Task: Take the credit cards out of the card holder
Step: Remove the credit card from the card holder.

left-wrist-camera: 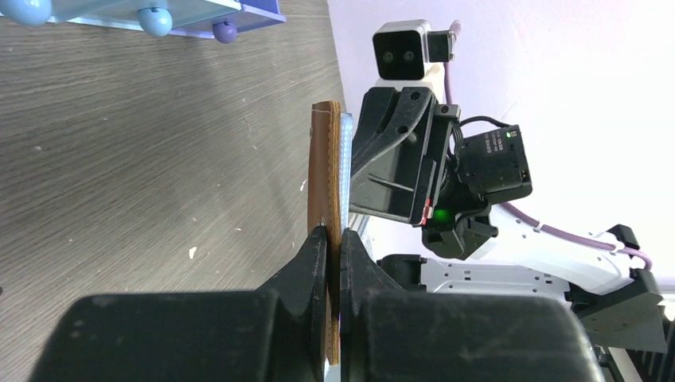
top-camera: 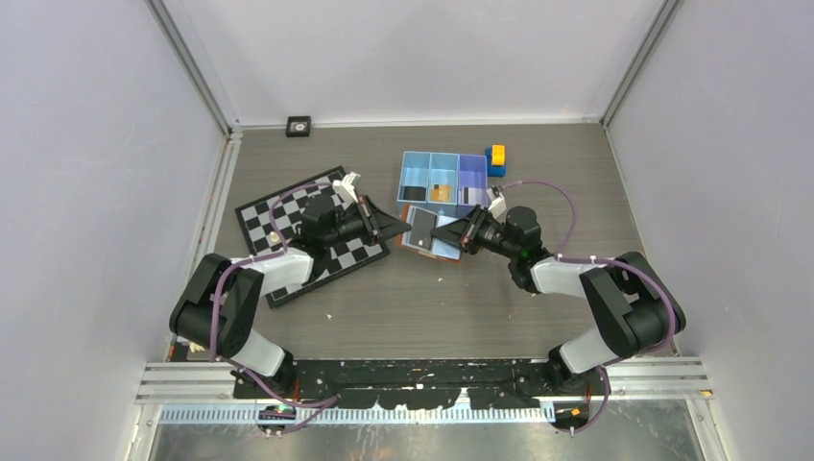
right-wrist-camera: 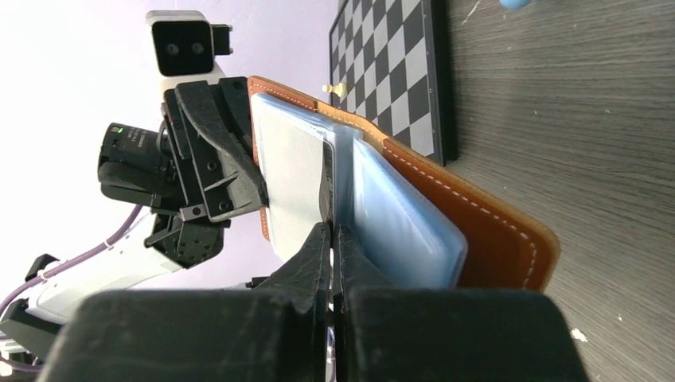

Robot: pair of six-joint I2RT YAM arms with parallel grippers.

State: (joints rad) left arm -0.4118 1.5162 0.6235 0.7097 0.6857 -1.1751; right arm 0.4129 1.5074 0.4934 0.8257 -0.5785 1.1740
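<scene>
The brown card holder (top-camera: 444,252) hangs open above the table between my two grippers, its pale blue and grey sleeves (right-wrist-camera: 398,223) fanned out. My left gripper (left-wrist-camera: 334,239) is shut on the holder's brown cover (left-wrist-camera: 325,175), which it holds edge-on. From the other side my right gripper (right-wrist-camera: 331,231) is shut on the thin dark edge of a credit card (right-wrist-camera: 327,171) standing between the sleeves. In the top view both grippers meet at the holder, the left (top-camera: 401,229) and the right (top-camera: 442,233). Other credit cards (top-camera: 414,192) lie in the tray.
The blue three-compartment tray (top-camera: 443,161) stands just behind the holder, with a yellow-and-blue block (top-camera: 496,158) at its right corner. A chessboard (top-camera: 307,235) lies under the left arm, with a small pale piece (right-wrist-camera: 337,88) on it. Walls close in the table on three sides.
</scene>
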